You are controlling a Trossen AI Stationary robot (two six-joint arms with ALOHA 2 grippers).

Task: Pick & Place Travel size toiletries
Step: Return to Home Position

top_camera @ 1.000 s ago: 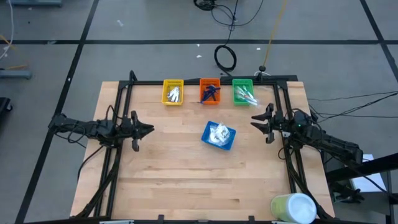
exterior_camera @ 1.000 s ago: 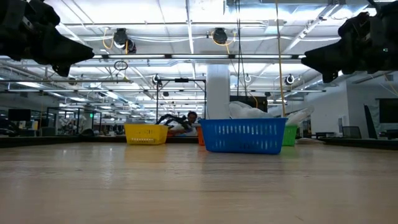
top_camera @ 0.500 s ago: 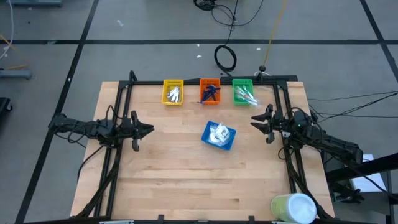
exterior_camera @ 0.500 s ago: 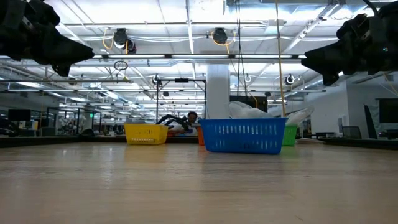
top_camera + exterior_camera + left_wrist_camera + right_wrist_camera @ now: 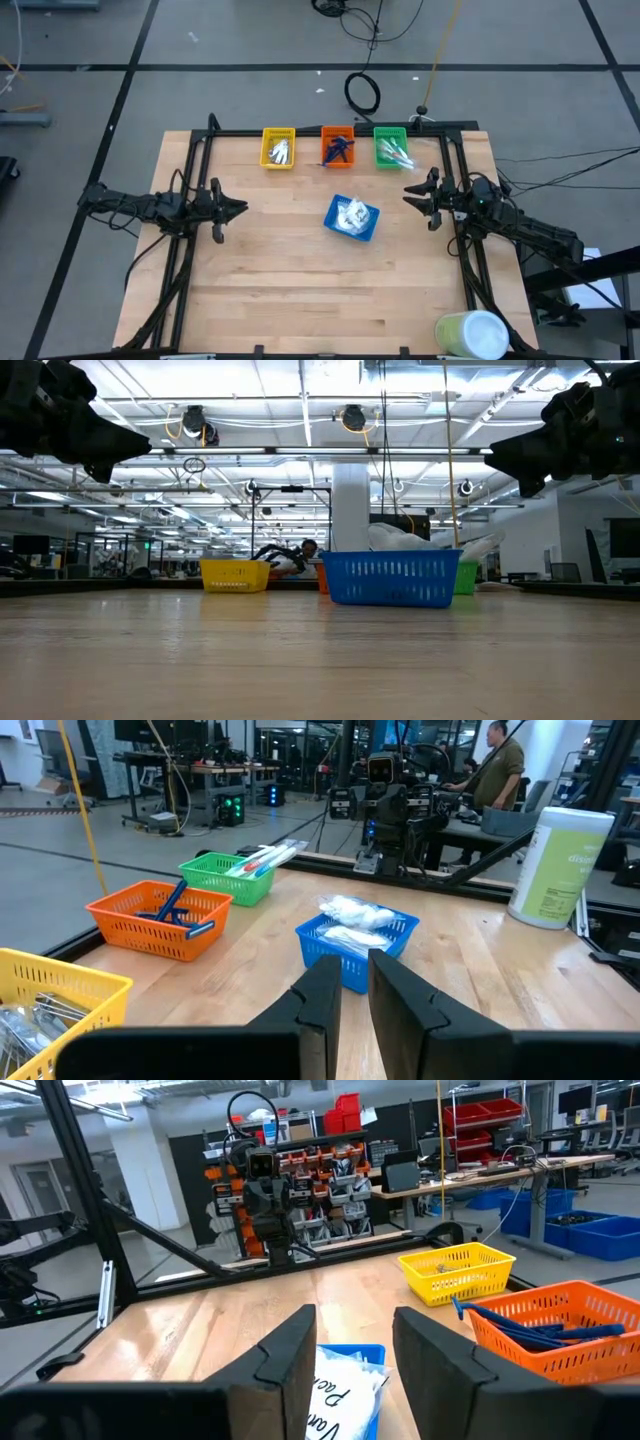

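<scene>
While hovering clear above the left side of the table [image 5: 300,290], barely parted at the left gripper [image 5: 355,970]: just a thin slit between its two dark fingers [image 5: 320,1010], nothing pinched in it. Over on the right side, wider at the right gripper [image 5: 355,1325]: a plain gap between its fingers [image 5: 290,1350], and again nothing held. Both raised off the wood, pointing at each other across the middle, well apart from every tray.

Out from there, between the two arms and a touch right of centre: blue tray [image 5: 390,580], heaped with white square sachets [image 5: 355,912].

Farther back, three more trays in a row along the far edge, close side by side. On the left, yellow tray [image 5: 60,995], small silvery packets [image 5: 281,151] inside. In the middle, orange tray [image 5: 150,932], dark blue razors [image 5: 175,905] lying crossed in it. On the right, green tray [image 5: 222,888], slim light-blue-and-white sticks [image 5: 262,858] lying across its top, ends poking past the rim.

No toiletries loose on the bare wood, as far as can be made out from above; all of them sitting in trays.

Down at the near right corner: big pale green-and-white cylinder [image 5: 472,334], upright, well apart from trays and grippers alike.

Beyond the table, seen from the left wrist: a person [image 5: 497,765] among the benches in the room behind.
</scene>
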